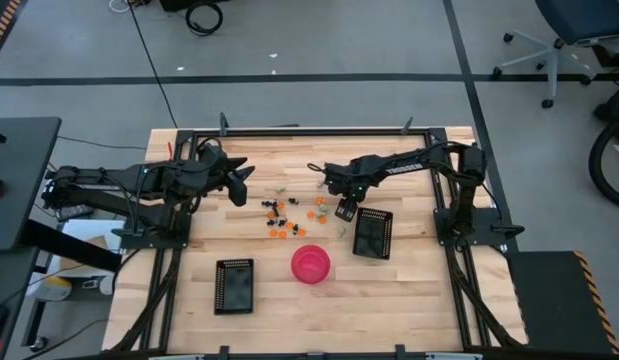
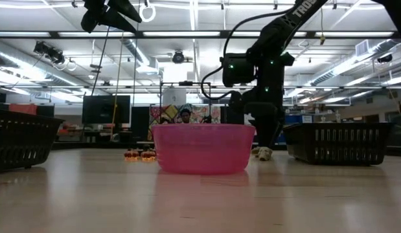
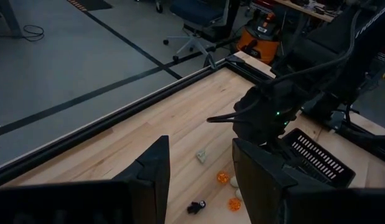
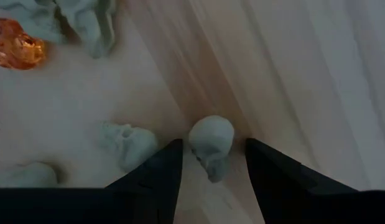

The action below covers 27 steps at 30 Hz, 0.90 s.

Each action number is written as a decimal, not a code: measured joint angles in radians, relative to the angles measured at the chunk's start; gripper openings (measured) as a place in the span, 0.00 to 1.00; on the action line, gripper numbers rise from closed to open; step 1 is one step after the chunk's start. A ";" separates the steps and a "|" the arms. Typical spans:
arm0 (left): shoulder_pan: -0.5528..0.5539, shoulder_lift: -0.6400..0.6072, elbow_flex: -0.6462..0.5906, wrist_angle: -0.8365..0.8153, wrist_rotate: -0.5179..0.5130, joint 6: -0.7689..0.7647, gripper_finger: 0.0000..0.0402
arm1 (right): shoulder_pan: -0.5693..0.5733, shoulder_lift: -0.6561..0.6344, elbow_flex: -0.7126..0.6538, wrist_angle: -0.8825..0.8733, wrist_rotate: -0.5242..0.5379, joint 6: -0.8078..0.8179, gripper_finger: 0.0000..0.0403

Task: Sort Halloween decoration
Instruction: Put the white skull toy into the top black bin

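I have the right gripper [image 4: 208, 163] lowered to the wooden table [image 1: 409, 290], fingers parted around a small pale whitish-green skull decoration [image 4: 211, 142], while the left gripper [image 1: 241, 180] hovers open, its tips in full view.

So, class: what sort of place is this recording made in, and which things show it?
Probably a robotics lab or workshop hall: two arms fixed to a framed wooden table, an open grey floor with taped lines and office chairs, and bare ceiling strip lights over benches.

Wood table [image 1: 409, 300], pink bowl [image 1: 311, 264], 2 blk grid trays [image 1: 235, 285], scattered Halloween decoration pcs [image 1: 281, 212]
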 joint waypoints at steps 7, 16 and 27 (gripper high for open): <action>0.000 0.000 0.000 0.000 0.000 0.001 0.37 | 0.000 -0.001 -0.007 0.021 -0.001 -0.019 0.28; 0.000 0.000 0.000 0.000 0.000 0.005 0.37 | 0.000 -0.008 -0.008 0.036 -0.018 -0.074 0.15; 0.000 0.000 0.000 -0.001 0.000 0.005 0.37 | 0.001 -0.074 -0.009 0.037 -0.052 -0.197 0.15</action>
